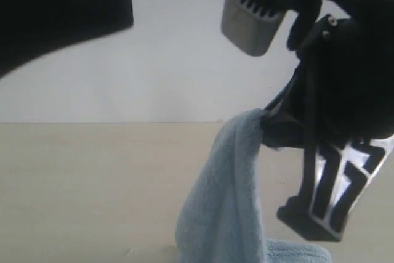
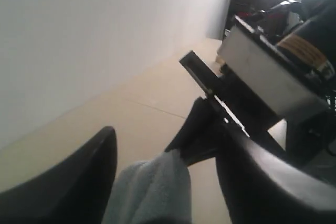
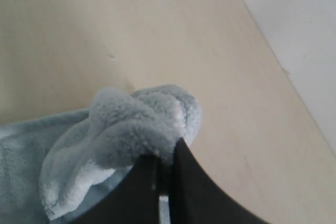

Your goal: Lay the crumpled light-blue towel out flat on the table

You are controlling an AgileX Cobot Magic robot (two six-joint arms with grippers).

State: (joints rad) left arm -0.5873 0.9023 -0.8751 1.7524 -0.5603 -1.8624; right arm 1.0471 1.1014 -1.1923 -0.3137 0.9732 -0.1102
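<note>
- In the exterior view we see the towel [image 1: 225, 201], pale blue and fluffy, hanging as a narrow bunched column from just right of centre down to the bottom edge of the frame.
- The right fingers [image 1: 277, 130] are pressed together on the top of that column, pinching a fold of towel above the beige surface [image 1: 92, 183].
- More towel shows in the lower right corner of that frame. Its edges are cut off, so we cannot tell how much is still crumpled.
- A white wall [image 1: 160, 72] fills the upper half, and a blurred dark shape [image 1: 55, 10] sits in the upper left corner. It is the left gripper.
- In the right wrist view, the right fingers [image 3: 149, 182] rise from the bottom centre and clamp a thick rolled fold of towel [image 3: 126, 124]. The rest of the cloth trails to the lower left over the surface [image 3: 157, 35].
- In the left wrist view, the left fingers [image 2: 94, 166] are spread wide at the bottom of the frame, gripping nothing.
- The towel [image 2: 152, 192] sits low in the gap between them, just beside the lower-left finger, with the right fingers [image 2: 197, 135] pinching its top at the centre.
</note>
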